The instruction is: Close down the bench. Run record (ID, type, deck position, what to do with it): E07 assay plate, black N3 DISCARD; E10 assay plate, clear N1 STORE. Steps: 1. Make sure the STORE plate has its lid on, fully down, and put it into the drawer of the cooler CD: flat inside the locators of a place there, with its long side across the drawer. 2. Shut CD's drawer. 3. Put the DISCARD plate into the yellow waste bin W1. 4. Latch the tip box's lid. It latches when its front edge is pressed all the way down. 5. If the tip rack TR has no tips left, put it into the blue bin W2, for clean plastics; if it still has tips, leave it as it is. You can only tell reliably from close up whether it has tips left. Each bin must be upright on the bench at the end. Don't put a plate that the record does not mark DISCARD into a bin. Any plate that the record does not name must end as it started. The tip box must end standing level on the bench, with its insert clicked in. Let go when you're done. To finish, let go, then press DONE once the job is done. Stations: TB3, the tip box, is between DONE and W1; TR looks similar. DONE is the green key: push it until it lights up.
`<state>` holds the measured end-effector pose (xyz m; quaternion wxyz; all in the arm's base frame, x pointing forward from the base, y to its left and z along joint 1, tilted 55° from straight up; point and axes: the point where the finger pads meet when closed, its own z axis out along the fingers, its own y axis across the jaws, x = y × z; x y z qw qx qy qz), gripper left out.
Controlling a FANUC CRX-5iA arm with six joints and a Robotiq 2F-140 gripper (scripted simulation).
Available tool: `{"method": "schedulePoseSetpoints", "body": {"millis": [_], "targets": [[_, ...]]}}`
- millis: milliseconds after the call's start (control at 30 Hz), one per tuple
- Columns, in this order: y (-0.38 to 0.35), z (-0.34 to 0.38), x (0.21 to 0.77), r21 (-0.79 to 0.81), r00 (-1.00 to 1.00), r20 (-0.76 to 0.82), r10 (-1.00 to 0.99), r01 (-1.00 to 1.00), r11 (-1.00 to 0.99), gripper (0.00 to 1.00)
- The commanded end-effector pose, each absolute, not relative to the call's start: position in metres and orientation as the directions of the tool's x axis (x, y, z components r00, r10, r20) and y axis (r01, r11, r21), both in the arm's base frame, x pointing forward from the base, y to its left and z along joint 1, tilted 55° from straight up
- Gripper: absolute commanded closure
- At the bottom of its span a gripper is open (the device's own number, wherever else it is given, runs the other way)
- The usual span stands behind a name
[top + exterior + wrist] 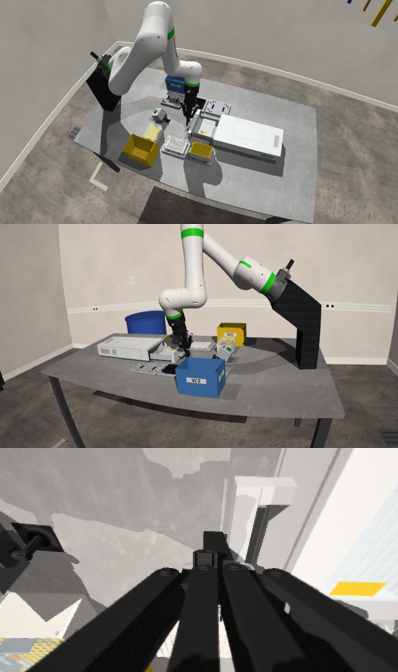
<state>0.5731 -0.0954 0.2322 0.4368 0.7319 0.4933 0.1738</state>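
Observation:
My gripper (187, 122) is shut and empty, its tips low beside the outer face of the front panel (191, 130) of cooler CD's drawer; I cannot tell whether they touch it. The drawer (164, 353) stands pulled out of the white cooler (248, 136). The clear plate with its lid and a yellow tag (207, 127) lies flat inside the drawer. In the wrist view the shut fingers (215, 548) point just left of the white panel (255, 508), and the plate's tag (357, 588) shows at the right. The black plate (200, 102) lies on its nest behind my wrist.
Yellow bin W1 (141, 149) and blue bin W2 (200, 376) stand upright. The tip box (152, 131) sits between W1 and the green DONE key (155, 111). A white gridded rack (175, 145) and a yellow one (200, 150) sit in front of the drawer. An empty nest (220, 107) lies behind it.

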Motion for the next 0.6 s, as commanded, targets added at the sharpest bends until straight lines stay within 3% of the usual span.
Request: {"method": "schedulePoseSetpoints", "body": {"millis": [0, 567], "targets": [[-0.096, 0.236, 0.575, 0.811, 0.453, -0.176, 0.874, 0.57, -0.132, 0.9], [-0.098, 0.251, 0.586, 0.811, 0.453, -0.176, 0.874, 0.57, -0.132, 0.9]]}}
